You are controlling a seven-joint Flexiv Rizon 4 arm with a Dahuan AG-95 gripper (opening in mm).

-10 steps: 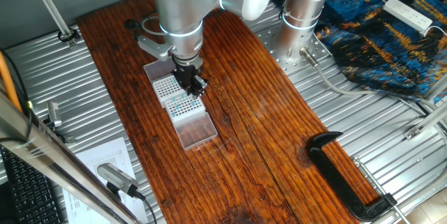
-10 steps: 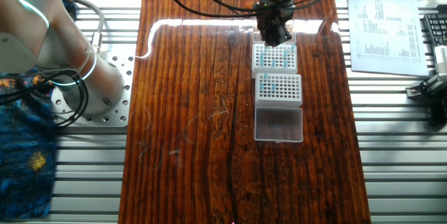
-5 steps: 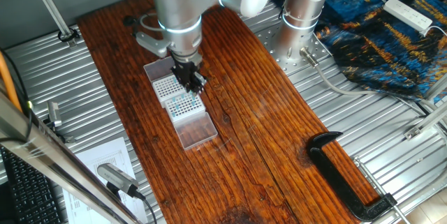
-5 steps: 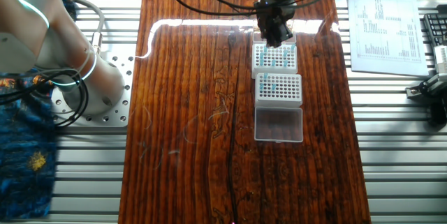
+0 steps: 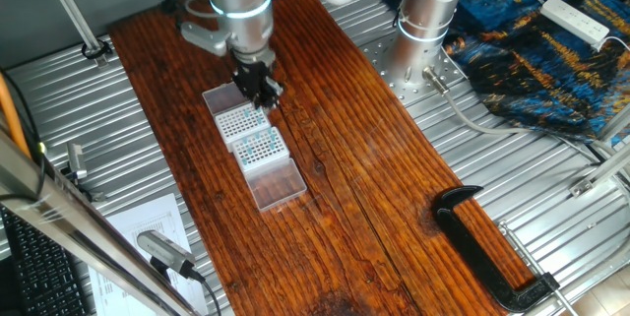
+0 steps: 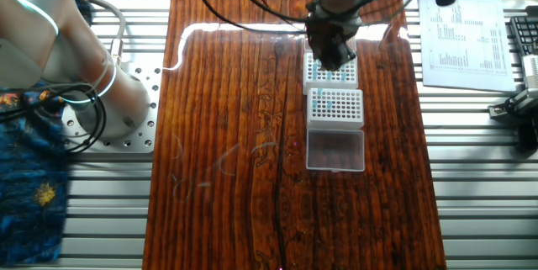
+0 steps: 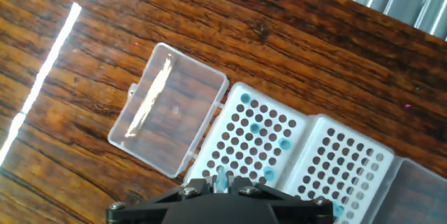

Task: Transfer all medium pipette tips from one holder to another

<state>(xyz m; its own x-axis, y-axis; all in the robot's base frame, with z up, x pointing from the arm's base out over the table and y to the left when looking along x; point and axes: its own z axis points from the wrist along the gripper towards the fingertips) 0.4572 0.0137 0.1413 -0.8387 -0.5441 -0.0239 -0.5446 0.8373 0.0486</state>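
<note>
Hovering above the two white tip racks, the gripper [image 5: 264,96] hangs over the wooden table [image 5: 374,178], fingers pointing down. In the hand view, a single teal-topped tip [image 7: 221,178] shows at the bottom edge between the finger bases, so the fingers appear closed on it; the fingertips themselves are out of sight. The rack next to the clear lid [image 7: 167,109] holds the medium pipette tips [image 7: 255,128] as scattered blue dots among empty holes. This rack [image 6: 335,106] sits in the middle of a row, touching the lid [image 6: 335,150] on one side and the second rack [image 6: 317,73] on the other. The second rack shows a few blue tops near the gripper. A black clamp [image 5: 492,247] lies well apart at the table edge.
</note>
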